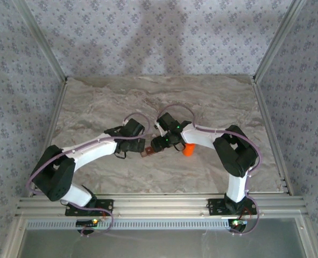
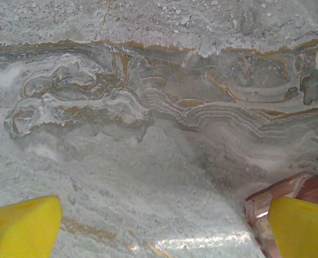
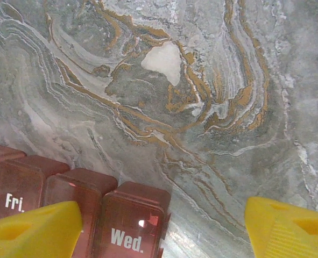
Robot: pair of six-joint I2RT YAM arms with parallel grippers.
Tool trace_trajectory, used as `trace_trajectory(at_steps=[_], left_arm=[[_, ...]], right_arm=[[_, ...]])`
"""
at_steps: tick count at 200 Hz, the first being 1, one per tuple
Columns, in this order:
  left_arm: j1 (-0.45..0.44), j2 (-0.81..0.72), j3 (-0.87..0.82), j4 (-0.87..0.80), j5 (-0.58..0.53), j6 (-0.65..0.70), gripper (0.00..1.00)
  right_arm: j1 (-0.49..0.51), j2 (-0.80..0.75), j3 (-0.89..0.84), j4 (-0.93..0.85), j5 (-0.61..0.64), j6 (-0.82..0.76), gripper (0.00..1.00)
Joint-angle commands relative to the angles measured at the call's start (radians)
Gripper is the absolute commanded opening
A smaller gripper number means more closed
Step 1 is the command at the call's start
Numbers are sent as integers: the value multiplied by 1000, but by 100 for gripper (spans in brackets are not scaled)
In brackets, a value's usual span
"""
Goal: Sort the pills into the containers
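Note:
The containers (image 3: 129, 215) are a dark red-brown strip with shut lids marked "Fri." and "Wed."; they lie at the lower left of the right wrist view. My right gripper (image 3: 161, 228) is open above them. Its left yellow fingertip (image 3: 35, 228) covers the lid beside "Wed.", and its right fingertip hangs over bare table. My left gripper (image 2: 161, 231) is open over bare marble, with a corner of the containers (image 2: 280, 193) beside its right fingertip (image 2: 301, 226). From above, both grippers (image 1: 133, 149) (image 1: 160, 144) meet over the containers (image 1: 146, 153). The pills are out of view.
An orange bottle (image 1: 189, 149) stands on the table just right of the right gripper, under its forearm. The marbled tabletop (image 1: 164, 97) is ringed by metal posts and patterned walls, with a rail along the near edge.

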Motion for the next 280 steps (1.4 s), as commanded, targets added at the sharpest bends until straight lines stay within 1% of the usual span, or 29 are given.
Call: trace_trajectory(at_steps=[1, 54, 95, 123, 125, 156, 192, 221, 250, 267, 280], left_arm=[[15, 29, 20, 14, 10, 18, 98], [23, 40, 50, 17, 43, 13, 98], [23, -18, 115, -4, 97, 1, 98], [23, -86, 126, -5, 131, -38, 98], [23, -92, 124, -5, 135, -42, 98], [23, -199, 49, 22, 164, -117, 98], [23, -352, -98, 42, 193, -194, 98], [23, -434, -206, 81, 252, -253, 98], [21, -453, -283, 159, 300, -297, 98], [12, -432, -307, 219, 320, -317, 98], [1, -401, -314, 254, 328, -327, 98]], right_arm=[[14, 58, -31, -44, 35, -1, 82], [24, 66, -21, -52, 37, 4, 81], [20, 65, 7, -78, 21, 3, 81], [12, 57, 39, -106, -8, 5, 82], [10, 56, 64, -108, -9, 5, 82], [-2, 35, 145, -150, -35, 9, 82], [-39, -12, 208, -180, -64, 18, 83], [-83, -53, 225, -207, -59, 25, 84], [-144, -107, 214, -249, 7, 37, 88], [-186, -155, 189, -264, 64, 49, 93], [-219, -198, 162, -265, 100, 67, 98]])
